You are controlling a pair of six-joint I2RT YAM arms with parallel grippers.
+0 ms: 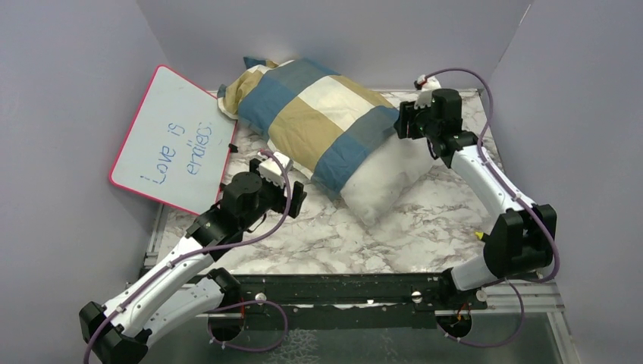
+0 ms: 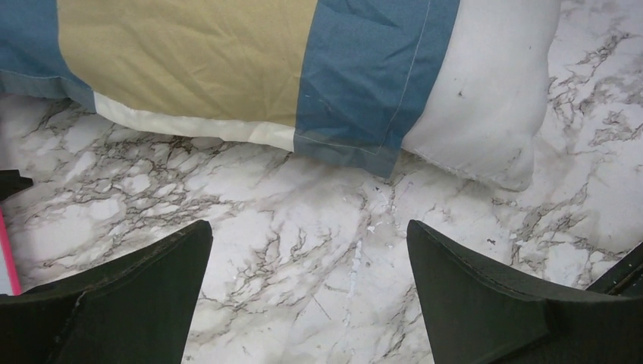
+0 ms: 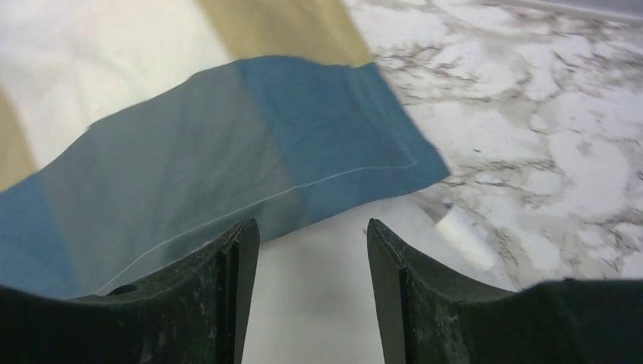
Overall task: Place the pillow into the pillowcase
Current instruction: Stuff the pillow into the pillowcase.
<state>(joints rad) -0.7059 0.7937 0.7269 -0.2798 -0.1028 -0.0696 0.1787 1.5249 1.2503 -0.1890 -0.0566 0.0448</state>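
The checked blue, tan and cream pillowcase (image 1: 318, 114) lies diagonally at the back of the table. It covers most of the white pillow (image 1: 387, 182), whose near end sticks out of the open blue hem. My left gripper (image 1: 299, 193) is open and empty, over bare marble just short of the pillowcase's near edge (image 2: 227, 61); the pillow's bare end (image 2: 485, 98) shows at the upper right of that view. My right gripper (image 1: 399, 121) is open and empty over the bare pillow (image 3: 318, 303), right at the blue hem (image 3: 227, 152). A small tag (image 3: 464, 236) lies by the pillow's corner.
A pink-rimmed whiteboard (image 1: 174, 140) with handwriting leans against the left wall, close to my left arm; its pink edge shows in the left wrist view (image 2: 6, 250). The marble table (image 1: 425, 227) is enclosed by grey walls on the left, back and right.
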